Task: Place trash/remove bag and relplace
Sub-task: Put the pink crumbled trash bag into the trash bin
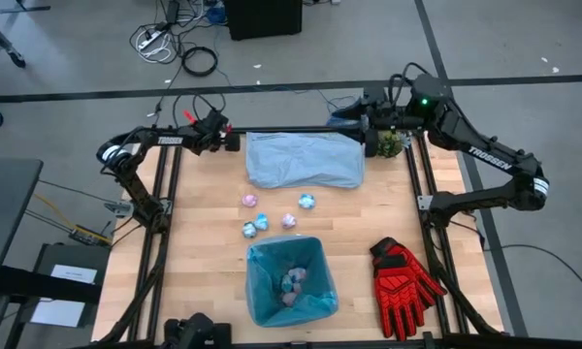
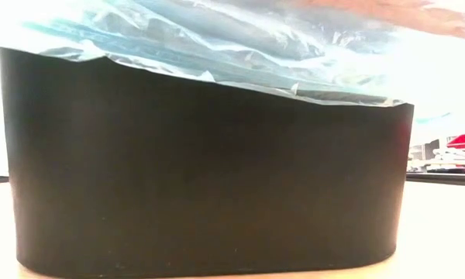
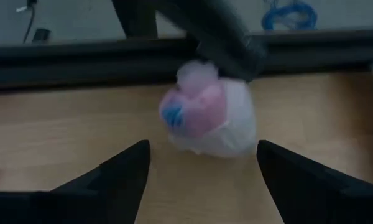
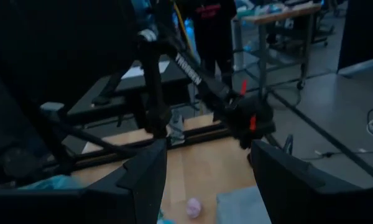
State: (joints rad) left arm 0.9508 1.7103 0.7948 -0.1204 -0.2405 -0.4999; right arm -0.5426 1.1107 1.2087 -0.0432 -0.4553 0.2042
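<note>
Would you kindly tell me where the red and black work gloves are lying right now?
In the high view, the red and black work gloves lie on the wooden table's right side, near its front edge, right of the cyan-lined bin.

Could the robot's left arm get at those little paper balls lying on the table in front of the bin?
Probably yes. The loose paper wads lie on bare wood, with nothing stacked over them. The left gripper waits at the table's far edge with fingers open. The grey-blue bag lies beside its path, not across it.
</note>
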